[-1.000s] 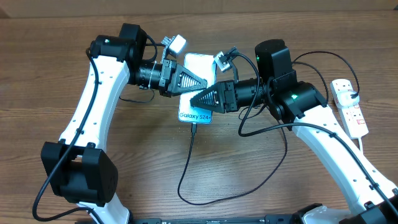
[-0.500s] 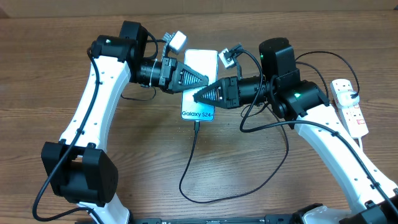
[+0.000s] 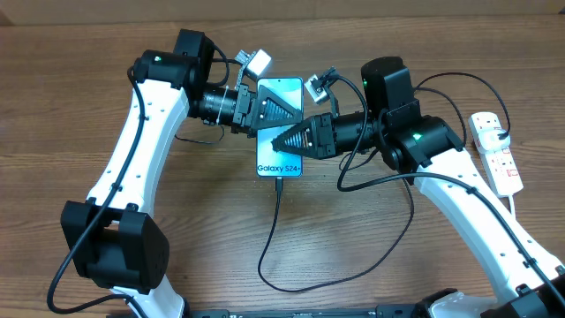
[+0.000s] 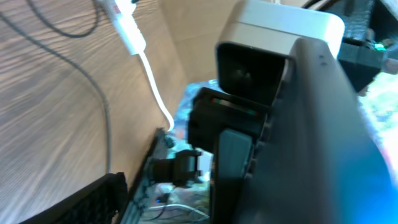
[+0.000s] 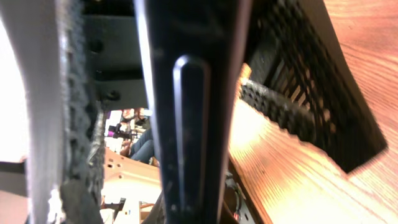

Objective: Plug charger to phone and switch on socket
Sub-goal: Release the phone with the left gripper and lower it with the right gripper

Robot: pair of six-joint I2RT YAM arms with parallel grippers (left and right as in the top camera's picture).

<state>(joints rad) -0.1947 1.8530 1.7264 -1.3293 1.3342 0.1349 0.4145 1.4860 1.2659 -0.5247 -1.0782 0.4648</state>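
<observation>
Where the overhead view begins at the left, finds the left gripper (image 3: pixel 287 110) laid across the far end of the phone (image 3: pixel 279 157), likely releasing it; cannot tell the gap between those fingers, nor whether gripping anything, given the blurred left wrist view. Just to the right, shows the right gripper (image 3: pixel 277 141) reaching over the screen; by its wrist view, looks closed onto the phone (image 5: pixel 168 93), with the edge and side button (image 5: pixel 189 124) between the pads, probably taking it over from the left gripper. Below the Galaxy end, puts the charger's connector tip (image 3: pixel 277 184) touching the phone's near edge, seemingly seated. Far right on the wooden table (image 3: pixel 194 221), well apart, leaves the socket (image 3: pixel 500 157), red switches judged untouched, no gripper near.
</observation>
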